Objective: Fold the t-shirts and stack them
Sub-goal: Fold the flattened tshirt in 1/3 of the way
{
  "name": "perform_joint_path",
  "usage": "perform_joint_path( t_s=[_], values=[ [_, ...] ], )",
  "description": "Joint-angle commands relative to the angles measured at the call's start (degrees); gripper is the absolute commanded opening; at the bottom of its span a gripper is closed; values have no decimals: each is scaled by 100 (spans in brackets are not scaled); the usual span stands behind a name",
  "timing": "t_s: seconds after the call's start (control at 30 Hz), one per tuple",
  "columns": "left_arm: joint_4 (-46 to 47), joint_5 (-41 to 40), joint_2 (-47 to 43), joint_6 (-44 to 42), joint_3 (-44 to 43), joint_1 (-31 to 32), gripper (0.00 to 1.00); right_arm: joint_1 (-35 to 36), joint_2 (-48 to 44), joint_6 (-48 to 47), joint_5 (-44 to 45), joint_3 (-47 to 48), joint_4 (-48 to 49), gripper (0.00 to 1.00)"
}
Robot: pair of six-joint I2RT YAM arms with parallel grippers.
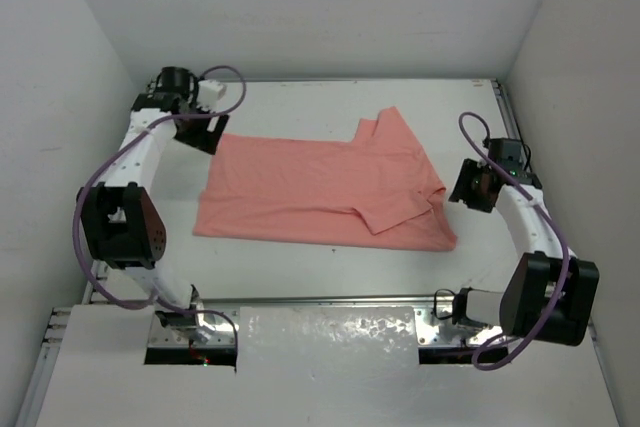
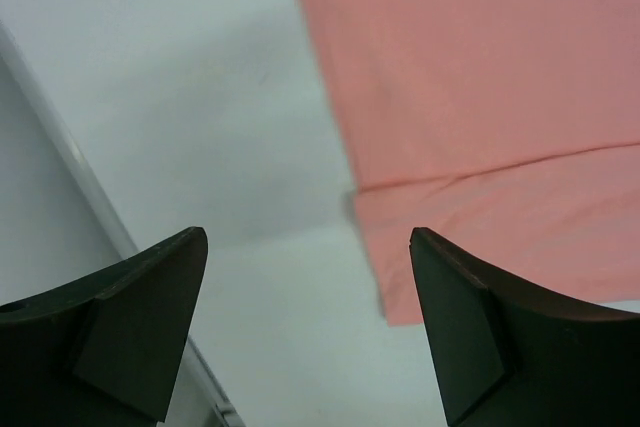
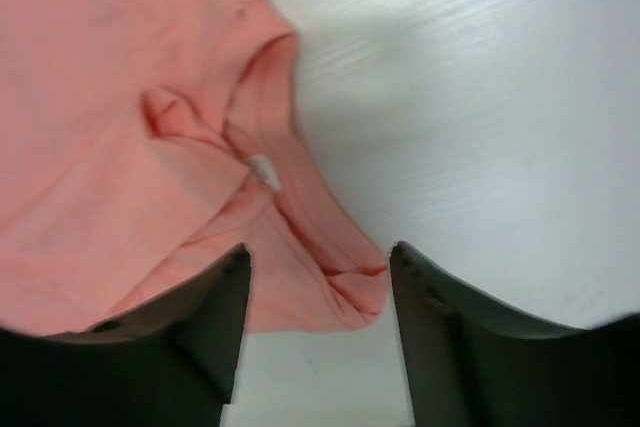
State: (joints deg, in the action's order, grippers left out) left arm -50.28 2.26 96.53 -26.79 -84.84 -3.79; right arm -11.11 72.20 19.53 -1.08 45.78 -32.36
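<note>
The salmon-pink t-shirt [image 1: 320,187] lies flat across the middle of the white table, partly folded, with a sleeve turned over near its right end. My left gripper [image 1: 200,132] is open at the shirt's far-left corner; in the left wrist view the near-left hem corner [image 2: 400,277] lies between the spread fingers [image 2: 455,327], touching neither. My right gripper [image 1: 470,187] is half open and closing at the shirt's right edge; in the right wrist view the collar [image 3: 330,257] with its white label [image 3: 264,171] lies between the fingers [image 3: 440,337].
White walls close in the table [image 1: 320,272] on the left, back and right. A metal rail [image 1: 320,299] runs along the near edge by the arm bases. Bare white table surface surrounds the shirt.
</note>
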Motion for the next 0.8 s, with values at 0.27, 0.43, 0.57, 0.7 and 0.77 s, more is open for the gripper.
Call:
perform_joint_path(
  t_s=[0.27,0.43,0.57,0.7,0.77],
  values=[
    [-193,504,401,560,-421,530,78,215,1391,121,-1000,1300,338,46],
    [-140,872,112,562,343,-383,79,206,1351,60,-692,776,-313,65],
    [-43,653,-528,174,1721,-561,83,215,507,112,-298,-234,-578,77],
    [88,512,-653,217,2480,-596,84,154,-136,428,-225,-1228,-518,76],
    [359,425,-531,244,2717,-605,84,153,-163,578,-514,-1535,-88,74]
  ],
)
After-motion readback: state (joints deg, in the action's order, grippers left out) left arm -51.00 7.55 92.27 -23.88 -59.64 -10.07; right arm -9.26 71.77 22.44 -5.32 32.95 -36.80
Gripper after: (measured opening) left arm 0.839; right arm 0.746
